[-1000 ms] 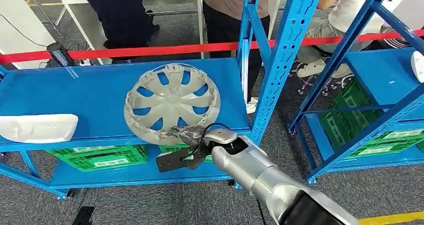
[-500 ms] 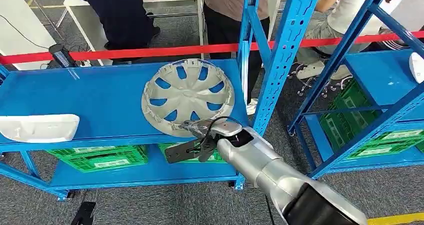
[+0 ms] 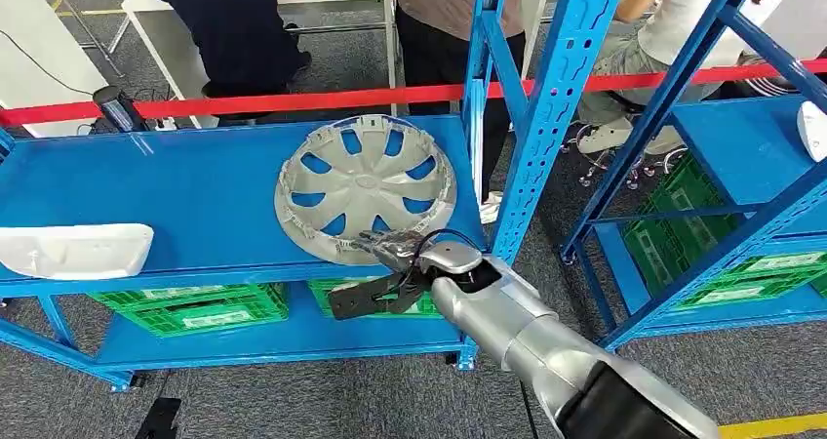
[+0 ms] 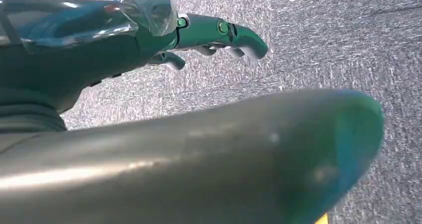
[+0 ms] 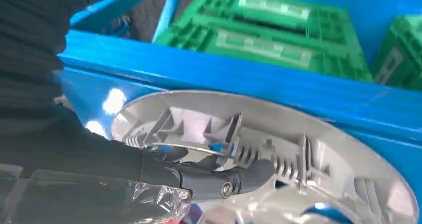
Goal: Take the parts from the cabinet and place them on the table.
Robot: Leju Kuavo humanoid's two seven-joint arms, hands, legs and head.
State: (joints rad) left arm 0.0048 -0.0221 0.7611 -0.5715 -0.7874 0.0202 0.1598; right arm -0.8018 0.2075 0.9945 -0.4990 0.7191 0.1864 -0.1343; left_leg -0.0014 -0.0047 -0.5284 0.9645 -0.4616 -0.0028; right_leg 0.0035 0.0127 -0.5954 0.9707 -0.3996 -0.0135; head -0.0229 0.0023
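Note:
A silver hubcap lies on the blue cabinet shelf, its near rim down at the shelf's front edge. My right hand is open over that near rim. In the right wrist view its fingers reach over the hubcap's ribbed inner edge. A white moulded part rests at the shelf's left front. Another white part sits on the neighbouring rack at the far right. My left hand hangs over grey carpet, fingers apart and holding nothing.
A blue upright post stands just right of the hubcap. Green crates fill the lower shelf. A red barrier tape runs behind the cabinet, with several people standing past it.
The hubcap has slid to the right along the shelf, with my right hand moving with it. In the last half second it barely shifted.

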